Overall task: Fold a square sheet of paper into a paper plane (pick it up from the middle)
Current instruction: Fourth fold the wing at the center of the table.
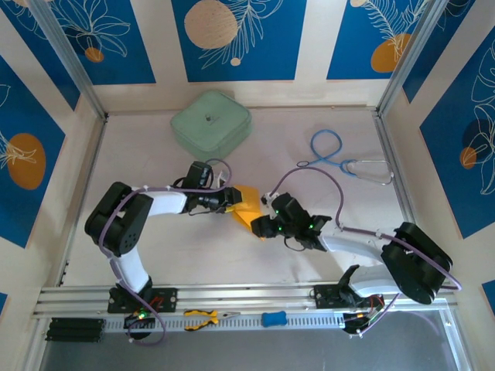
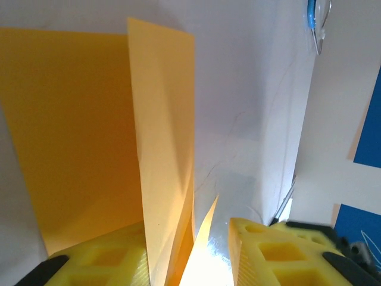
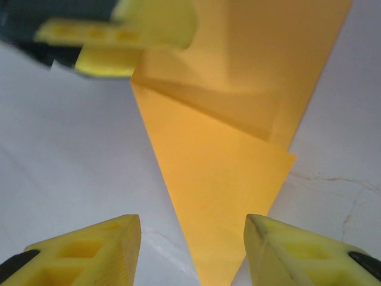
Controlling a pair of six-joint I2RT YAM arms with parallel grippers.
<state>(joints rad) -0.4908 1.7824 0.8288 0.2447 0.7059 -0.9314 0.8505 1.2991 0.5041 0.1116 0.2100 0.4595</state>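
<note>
The orange-yellow sheet of paper (image 1: pixel 247 209) lies partly folded at the table's middle, between my two grippers. In the left wrist view its flat part (image 2: pixel 71 119) spreads to the left, and two raised flaps stand up between the yellow fingers (image 2: pixel 101 262). My left gripper (image 2: pixel 187 238) straddles these flaps: one flap leans on the left finger, and a clear gap separates the paper from the right finger. My right gripper (image 3: pixel 191 229) stands open just above the folded triangular tip (image 3: pixel 220 161), which lies flat on the table. The left gripper's fingers (image 3: pixel 119 36) show beyond it.
A mint-green rounded case (image 1: pixel 210 121) sits at the back. A blue looped tool with a metal part (image 1: pixel 340 158) lies at the back right. Yellow-handled pliers (image 1: pixel 203 318) and a small blue item (image 1: pixel 273 318) rest on the front rail.
</note>
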